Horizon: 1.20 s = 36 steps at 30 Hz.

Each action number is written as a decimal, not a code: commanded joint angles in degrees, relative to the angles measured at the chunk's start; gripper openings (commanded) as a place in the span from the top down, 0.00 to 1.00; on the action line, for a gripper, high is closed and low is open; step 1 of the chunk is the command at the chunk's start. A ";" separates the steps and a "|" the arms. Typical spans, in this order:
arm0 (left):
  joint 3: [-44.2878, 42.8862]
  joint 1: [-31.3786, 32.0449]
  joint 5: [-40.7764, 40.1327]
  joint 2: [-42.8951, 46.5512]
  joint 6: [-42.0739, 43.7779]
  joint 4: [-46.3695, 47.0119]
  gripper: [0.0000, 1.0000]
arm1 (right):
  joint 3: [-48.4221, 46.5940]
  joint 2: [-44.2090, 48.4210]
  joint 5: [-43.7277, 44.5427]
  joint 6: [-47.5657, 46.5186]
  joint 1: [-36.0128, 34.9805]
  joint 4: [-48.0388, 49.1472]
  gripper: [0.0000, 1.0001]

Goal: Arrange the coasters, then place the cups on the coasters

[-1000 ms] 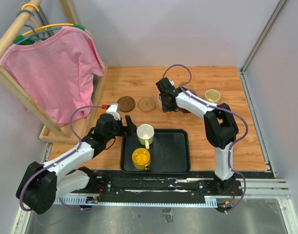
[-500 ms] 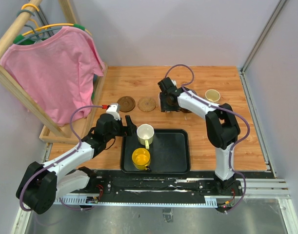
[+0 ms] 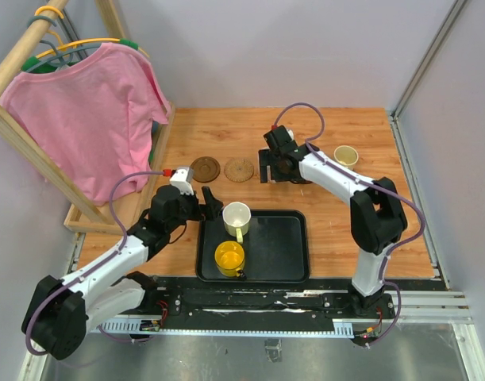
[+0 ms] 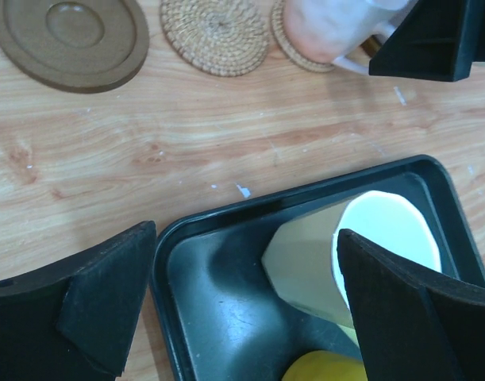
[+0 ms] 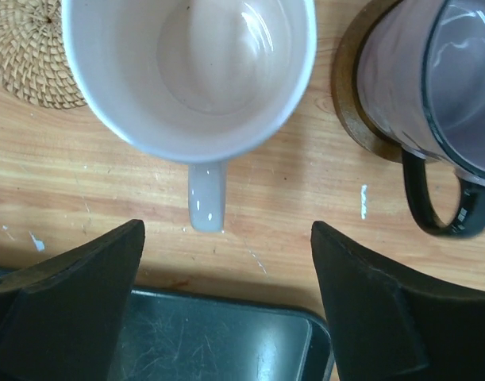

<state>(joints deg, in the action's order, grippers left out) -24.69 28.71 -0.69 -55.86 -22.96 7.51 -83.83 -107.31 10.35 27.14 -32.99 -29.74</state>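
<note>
hovering my left gripper [image 3: 211, 203] over the left rim of the black tray [image 3: 282, 248], jaws spread wide, i hold nothing. the white cup [image 3: 236, 216] stands in the tray below my fingers, with the yellow cup [image 3: 229, 256] just beside it. closing from here could go badly, i judge: one finger may catch the tray rim, or shove the white cup into the yellow one.

beyond the tray, two coasters lie bare on the table [image 3: 345, 230], a dark coaster [image 3: 205, 168] and a woven coaster [image 3: 239, 169].

further right, my right gripper [image 5: 226, 305] hangs jaws apart, gripping nothing, over the pink cup [image 5: 190, 71]. that cup sits on a third coaster [image 4: 288, 44], handle toward the tray. a sideways pull-away could clip the handle and drag the cup off. the purple cup [image 5: 433, 87] on its brown coaster [image 5: 349, 103] stands just beside, so my finger could knock it.

the cream cup [image 3: 345, 155] stands well apart at the far right; i cannot tell whether a coaster lies under it.

i can read no brand, label or writing anywhere.
</note>
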 commanded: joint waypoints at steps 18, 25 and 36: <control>-4.75 15.93 2.60 6.10 -0.42 -10.44 0.00 | 14.24 21.90 6.74 -1.96 -4.08 6.97 0.02; -4.20 20.03 0.47 1.85 -3.30 -9.37 0.00 | 18.16 26.18 7.49 -1.90 -4.07 9.13 0.02; -3.00 20.67 -8.33 -2.59 -5.76 -7.46 0.00 | 20.32 28.47 8.02 -2.86 -4.00 10.15 0.02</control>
<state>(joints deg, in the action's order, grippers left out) -27.92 48.90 -4.25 -57.23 -27.46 -1.72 -64.31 -79.81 16.75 25.30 -36.58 -20.69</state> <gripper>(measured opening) 0.994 0.984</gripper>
